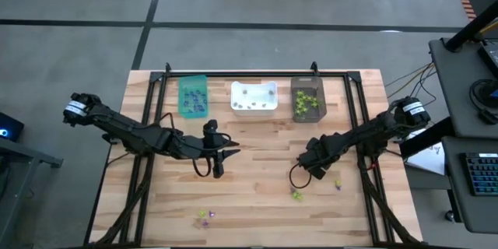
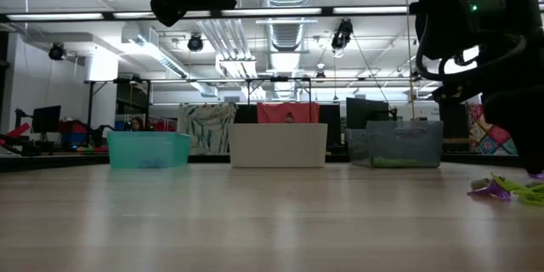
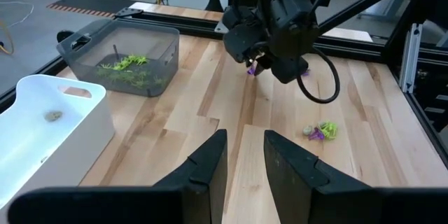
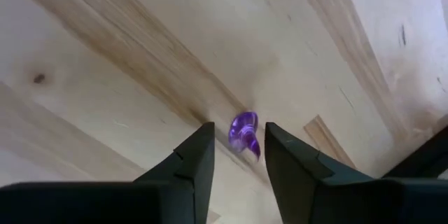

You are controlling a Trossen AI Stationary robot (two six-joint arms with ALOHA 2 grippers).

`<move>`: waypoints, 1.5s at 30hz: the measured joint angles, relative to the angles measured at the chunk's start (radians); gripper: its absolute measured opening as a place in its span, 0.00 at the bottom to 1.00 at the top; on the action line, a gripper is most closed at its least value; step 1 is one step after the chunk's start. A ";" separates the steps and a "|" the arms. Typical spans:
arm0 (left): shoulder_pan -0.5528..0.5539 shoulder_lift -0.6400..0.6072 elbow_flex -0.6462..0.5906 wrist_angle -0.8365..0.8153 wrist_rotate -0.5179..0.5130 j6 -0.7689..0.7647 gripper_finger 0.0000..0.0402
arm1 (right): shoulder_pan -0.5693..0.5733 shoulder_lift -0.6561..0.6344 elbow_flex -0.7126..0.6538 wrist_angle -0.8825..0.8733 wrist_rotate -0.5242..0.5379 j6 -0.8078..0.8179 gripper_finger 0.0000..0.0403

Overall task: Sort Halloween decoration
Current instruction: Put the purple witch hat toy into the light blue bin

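Observation:
My right gripper (image 1: 309, 165) hangs over the table's middle right, closing on a tiny purple trinket (image 4: 245, 134). The left wrist view shows that trinket (image 3: 252, 70) at its fingertips. My left gripper (image 1: 217, 163) waits over the table's middle, open by a narrow gap (image 3: 245, 155) and holding nothing. Loose trinkets lie on the boards: a purple, green and greyish cluster (image 3: 320, 131) near the right gripper, one more (image 1: 338, 184) beside it, and a small group (image 1: 205, 216) by the near edge. My right gripper closes on the purple trinket (image 4: 244, 133) with its two fingertips (image 4: 203, 140), coming from above and pointing down at the boards. The trinket sits in the gap at the finger ends. It seems to rest on the table.
Three bins stand in a row along the far edge: a teal bin (image 1: 193, 109) with purple pieces, a white bin (image 1: 254, 110) with greyish pieces and a dark bin (image 1: 308, 115) with green pieces. A black frame (image 1: 257, 74) borders the table. Bare boards lie between the two grippers.

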 joint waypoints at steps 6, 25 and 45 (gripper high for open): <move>0.000 0.000 -0.001 0.000 0.000 0.000 0.19 | 0.000 0.001 -0.003 0.001 -0.003 0.001 0.18; -0.001 -0.023 -0.001 0.004 0.000 0.015 0.19 | 0.000 -0.058 0.043 -0.001 0.020 0.010 0.02; -0.054 -0.238 -0.001 0.000 -0.001 0.197 0.19 | -0.210 0.053 0.286 1.110 0.128 -0.635 0.02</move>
